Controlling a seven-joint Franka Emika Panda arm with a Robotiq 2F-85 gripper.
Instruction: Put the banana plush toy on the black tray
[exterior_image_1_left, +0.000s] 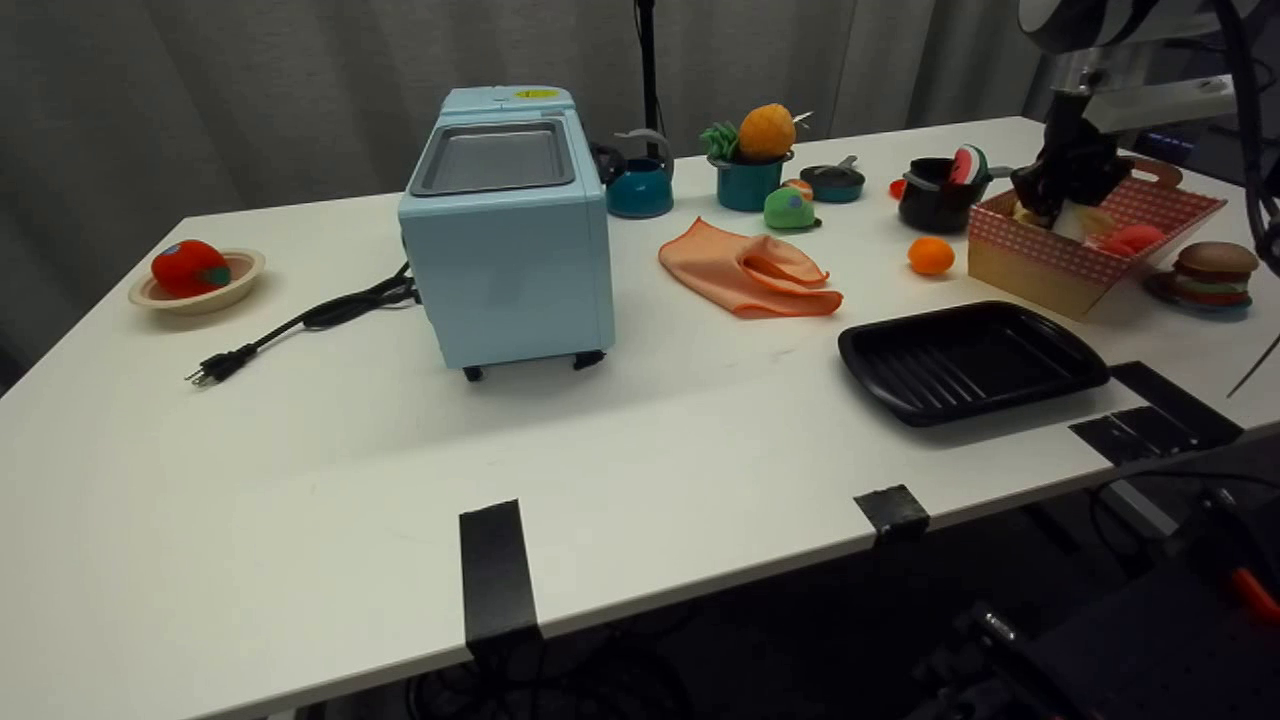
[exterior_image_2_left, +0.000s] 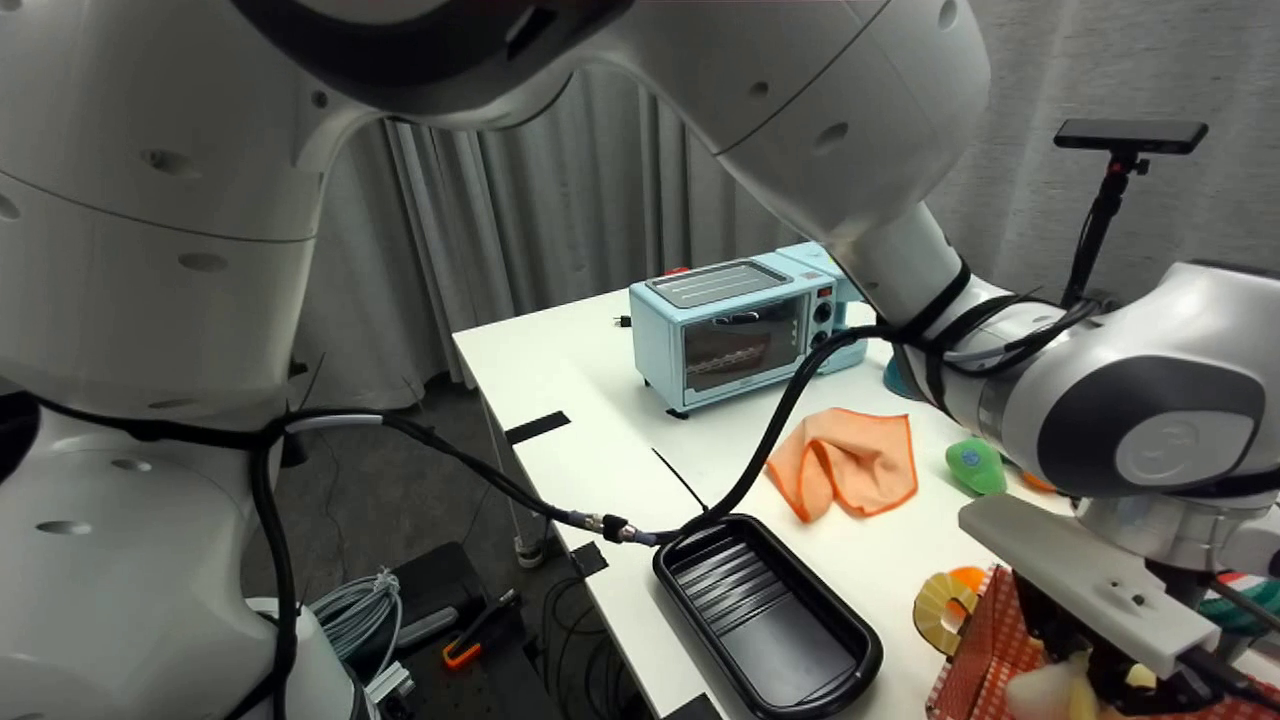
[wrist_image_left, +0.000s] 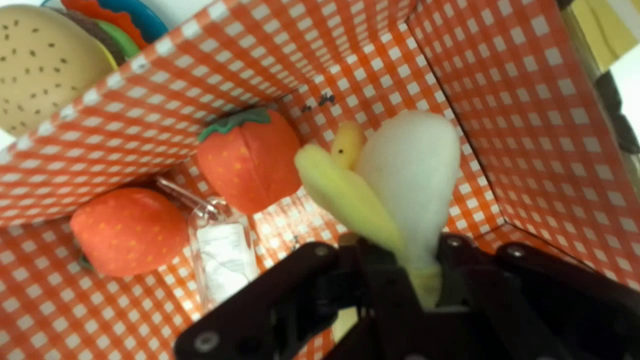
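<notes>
The banana plush toy (wrist_image_left: 410, 175), pale yellow with a white peeled part, is inside the red-and-white checked basket (wrist_image_left: 555, 125). It also shows in both exterior views (exterior_image_1_left: 1080, 221) (exterior_image_2_left: 1035, 692), partly hidden by the gripper and basket. My gripper (wrist_image_left: 415, 257) reaches down into the basket, its fingers pressed against both sides of the toy's narrow yellow end. In the exterior views the gripper (exterior_image_1_left: 1062, 190) (exterior_image_2_left: 1115, 665) is low over the basket. The black tray (exterior_image_1_left: 1000, 350) lies bare on the white table beside the basket, and in an exterior view (exterior_image_2_left: 785, 635) too.
Strawberry plushes (wrist_image_left: 250, 162), a clear bottle (wrist_image_left: 225, 255) and a small yellow piece (wrist_image_left: 348, 145) share the basket. A burger toy (exterior_image_1_left: 1213, 272) stands beside it. An orange fruit (exterior_image_1_left: 931, 256), orange cloth (exterior_image_1_left: 745, 275), dark pot (exterior_image_1_left: 930, 205) and blue toaster oven (exterior_image_1_left: 510, 260) are on the table.
</notes>
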